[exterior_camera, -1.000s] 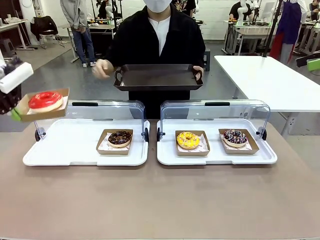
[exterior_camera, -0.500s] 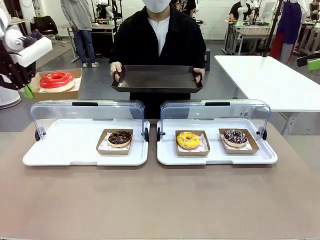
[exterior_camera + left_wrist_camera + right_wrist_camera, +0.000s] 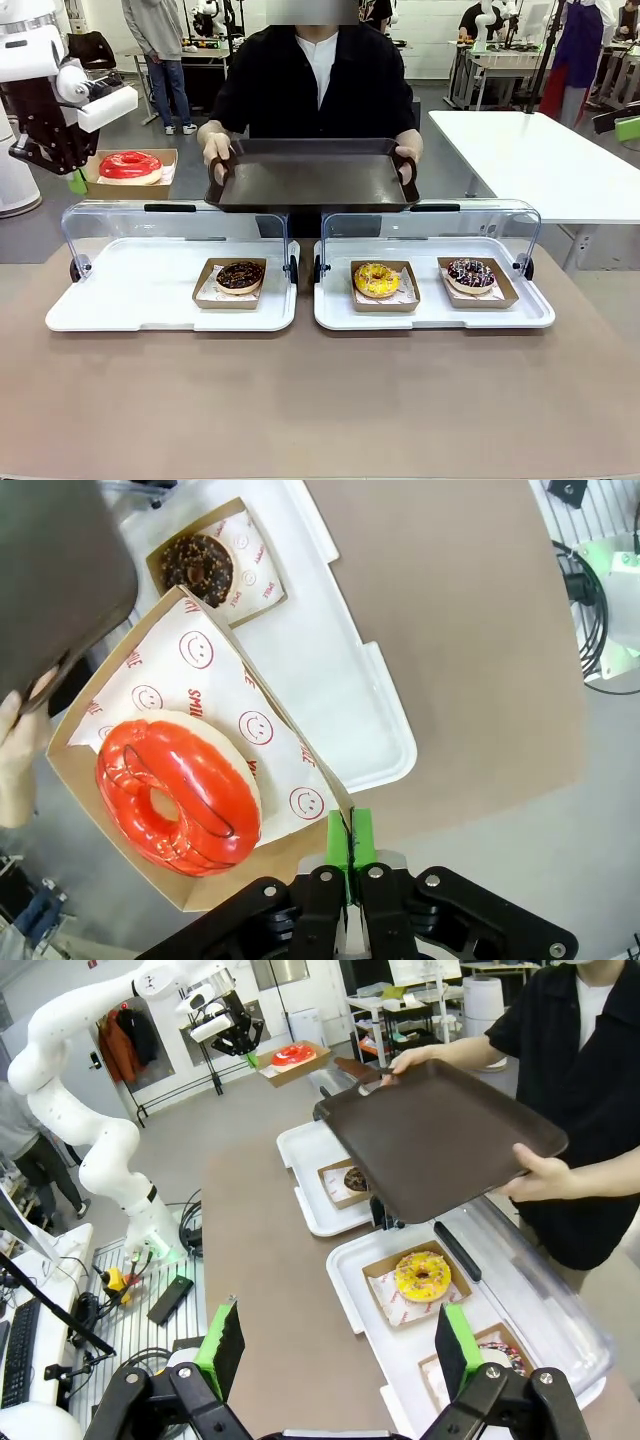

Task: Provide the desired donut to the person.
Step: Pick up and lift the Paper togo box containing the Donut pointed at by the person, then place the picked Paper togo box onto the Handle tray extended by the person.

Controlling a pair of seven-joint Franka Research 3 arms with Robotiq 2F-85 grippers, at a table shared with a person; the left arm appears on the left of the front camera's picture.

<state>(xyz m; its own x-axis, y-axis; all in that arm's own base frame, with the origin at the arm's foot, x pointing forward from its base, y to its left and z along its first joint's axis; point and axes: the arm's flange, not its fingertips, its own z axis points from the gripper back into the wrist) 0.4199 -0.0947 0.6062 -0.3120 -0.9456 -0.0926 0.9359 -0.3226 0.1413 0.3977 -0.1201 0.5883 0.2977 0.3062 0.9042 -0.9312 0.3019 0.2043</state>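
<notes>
Aloft, left pincer [image 3: 349, 842] clamps red-donut box [image 3: 262, 858]; right pincer [image 3: 340, 1335] agape above brown table [image 3: 262, 1260].

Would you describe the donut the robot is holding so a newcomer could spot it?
Find the robot's left arm, raised near the far left corner of the table. Its pincer is shut on a brown cardboard tray lined with smiley-print paper. The donut in it is glossy red, the only one held off the table.
</notes>
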